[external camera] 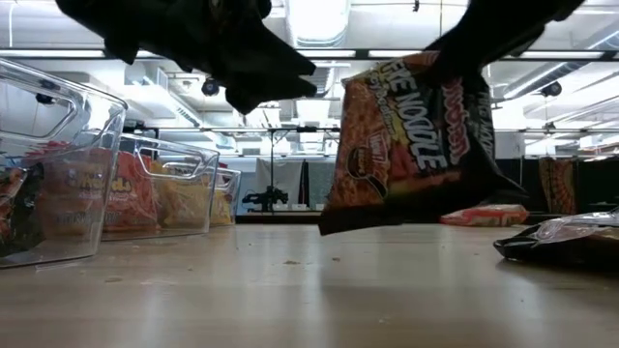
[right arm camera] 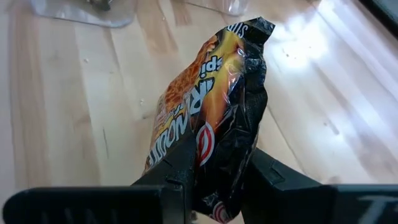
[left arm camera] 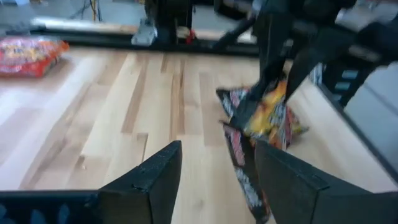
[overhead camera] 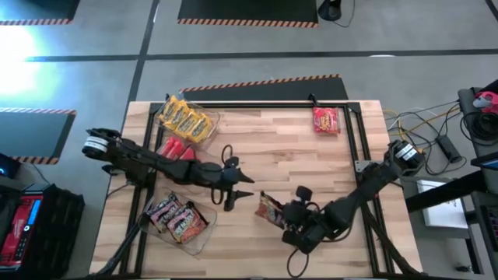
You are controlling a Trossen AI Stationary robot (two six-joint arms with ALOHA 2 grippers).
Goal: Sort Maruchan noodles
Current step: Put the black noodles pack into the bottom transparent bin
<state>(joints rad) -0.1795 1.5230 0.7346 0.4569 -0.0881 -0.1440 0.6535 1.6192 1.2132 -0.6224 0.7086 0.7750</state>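
Pinching only the top edge of the dark crinkly plastic noodle packet, my right claw could let it slip as my spread, empty left claw nears.

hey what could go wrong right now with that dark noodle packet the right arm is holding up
The right gripper pinches only one end of the dark packet, so the crinkly plastic might slip out and drop onto the table. The left gripper sits open, close beside it; a handover could miss, or the fingers could bump. The packet hangs tilted, so it may swing during a move toward the bins.
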